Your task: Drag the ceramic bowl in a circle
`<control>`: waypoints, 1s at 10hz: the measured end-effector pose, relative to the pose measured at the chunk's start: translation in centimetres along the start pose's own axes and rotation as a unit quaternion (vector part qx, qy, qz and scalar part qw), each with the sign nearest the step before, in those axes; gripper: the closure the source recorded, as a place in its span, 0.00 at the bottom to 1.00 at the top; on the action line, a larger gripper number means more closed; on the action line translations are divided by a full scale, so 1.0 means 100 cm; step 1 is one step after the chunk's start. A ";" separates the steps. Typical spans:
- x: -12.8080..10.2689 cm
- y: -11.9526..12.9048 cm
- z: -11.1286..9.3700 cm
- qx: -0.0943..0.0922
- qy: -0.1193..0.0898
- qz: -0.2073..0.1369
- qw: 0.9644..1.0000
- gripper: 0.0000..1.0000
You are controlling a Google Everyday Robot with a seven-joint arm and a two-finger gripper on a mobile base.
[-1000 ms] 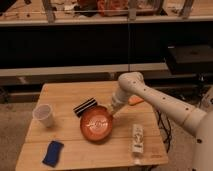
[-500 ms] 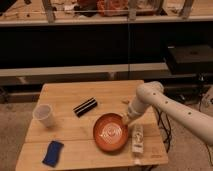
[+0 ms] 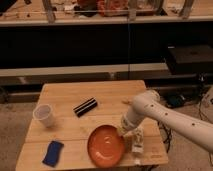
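Since the earlier frames, the bowl (image 3: 105,147) had been dragged from the middle of the table (image 3: 100,92) toward its front edge, and the gripper (image 3: 123,133) had been carried along with it. The bowl was seen upright at the front of the table, right of centre, its near rim close to the edge. The gripper was found at the bowl's upper right rim, at the end of an arm (image 3: 165,117) reached in from the right; whether the rim was clamped or merely touched could not be told. A white packet (image 3: 136,145) was seen just beside the bowl's right rim, below the gripper. A cup (image 3: 44,115) was stood upright at the left, a black bar (image 3: 85,107) was laid aslant behind the bowl, and a blue sponge (image 3: 53,153) was laid at the front left, well apart from the bowl.
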 end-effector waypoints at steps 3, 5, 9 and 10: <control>0.034 -0.052 0.016 0.016 0.001 -0.055 0.998 1.00; 0.057 -0.076 0.023 0.029 0.001 -0.085 0.996 1.00; 0.111 -0.057 0.024 0.048 -0.004 -0.070 0.996 1.00; 0.125 -0.042 0.023 0.050 -0.004 -0.055 0.997 1.00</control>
